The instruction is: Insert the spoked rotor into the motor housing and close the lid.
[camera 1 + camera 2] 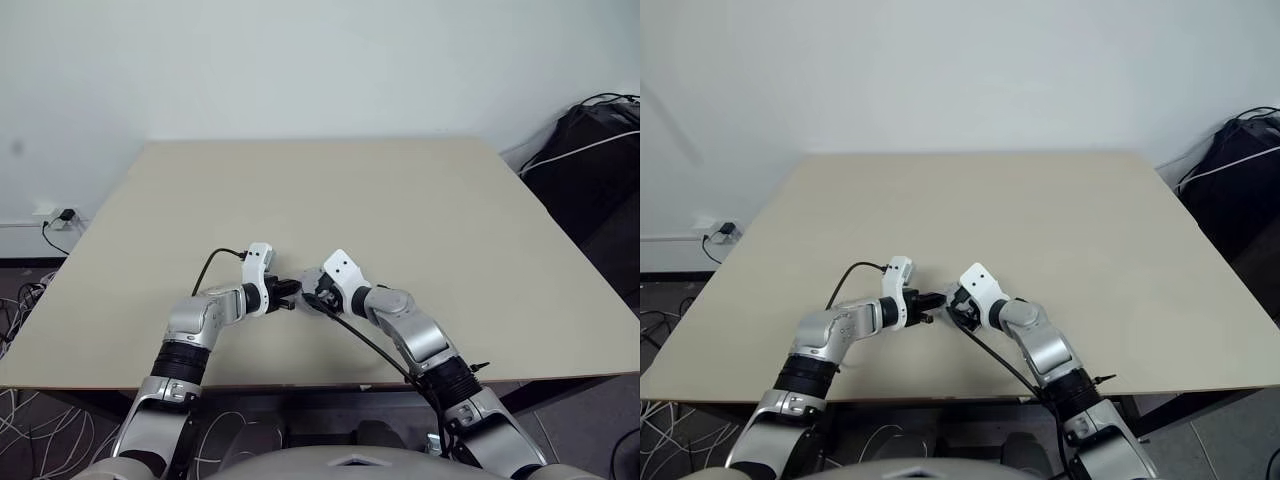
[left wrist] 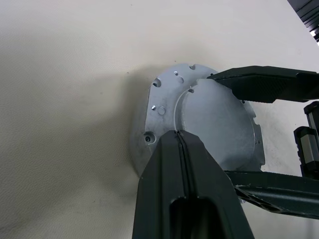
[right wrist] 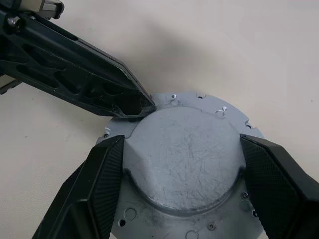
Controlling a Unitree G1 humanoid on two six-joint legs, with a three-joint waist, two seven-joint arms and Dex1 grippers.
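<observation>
Lid (image 3: 187,159), one flat light-grey disc with its plain scratched face up, lies on the beige tabletop (image 1: 400,200) near the front edge, about midway along it. Under it sits a wider grey flange with small holes around its rim (image 2: 162,97); whether that belongs to the motor housing cannot be told. Both arms reach in from the front edge with elbows out and forearms angled toward each other, so the two pincers meet above the disc, each tilted downward. The right pincer (image 3: 182,164) stands wide, one black finger (image 3: 102,174) on each side of the raised round face, hugging its edge. The left pincer (image 2: 180,137) is fully closed, holding nothing, its joined tip resting at the rim of the raised face. The head views show the arms' pose and the spot on the tabletop, but the disc is hidden there behind the pincers; the wrist views show the disc's scratches, the flange holes and the finger contact up close.
</observation>
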